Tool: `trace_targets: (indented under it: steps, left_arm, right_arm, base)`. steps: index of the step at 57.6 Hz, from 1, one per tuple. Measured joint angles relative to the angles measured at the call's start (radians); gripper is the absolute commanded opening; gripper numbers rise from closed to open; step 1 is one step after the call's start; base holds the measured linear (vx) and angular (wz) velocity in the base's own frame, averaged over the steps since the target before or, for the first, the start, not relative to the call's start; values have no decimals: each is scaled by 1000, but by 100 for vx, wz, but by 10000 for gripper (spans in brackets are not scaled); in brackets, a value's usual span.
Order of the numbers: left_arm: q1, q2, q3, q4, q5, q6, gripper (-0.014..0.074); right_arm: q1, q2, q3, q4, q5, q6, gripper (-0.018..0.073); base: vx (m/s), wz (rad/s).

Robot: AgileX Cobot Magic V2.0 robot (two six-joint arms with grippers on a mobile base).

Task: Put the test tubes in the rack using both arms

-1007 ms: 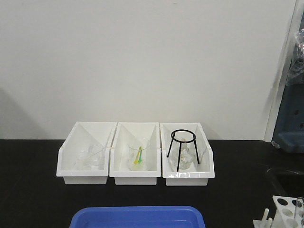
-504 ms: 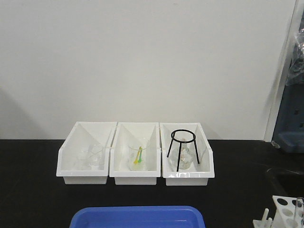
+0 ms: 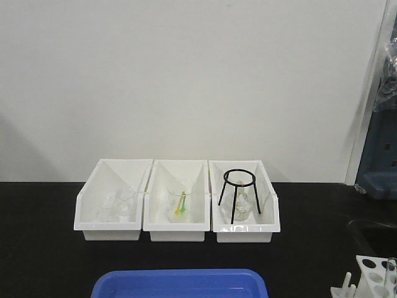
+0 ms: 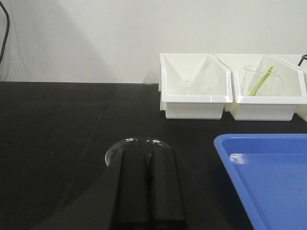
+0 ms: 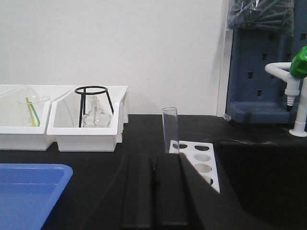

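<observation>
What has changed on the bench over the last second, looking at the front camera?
Nothing has visibly moved. The three white bins sit in the same row, the black tripod stands in the rightmost one, the blue tray lies at the near edge, and the rack with one test tube stays at the lower right. No arm enters this view.

No shift in the left bin

The clear glassware (image 3: 119,205) in the left white bin (image 3: 112,231), left of frame centre, has not moved, now sitting just as it did a second ago.
</observation>
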Motion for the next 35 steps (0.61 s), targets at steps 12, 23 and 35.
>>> trace_targets:
  steps: [12, 23, 35]
  left_arm:
    - [0, 0, 0, 0, 0, 0, -6]
    - [0, 0, 0, 0, 0, 0, -6]
    - [0, 0, 0, 0, 0, 0, -6]
  right_arm:
    - [0, 0, 0, 0, 4, 0, -12]
    - [0, 0, 0, 1, 7, 0, -11]
    - [0, 0, 0, 2, 7, 0, -8]
  base:
    - [0, 0]
    - [0, 0]
    - [0, 0]
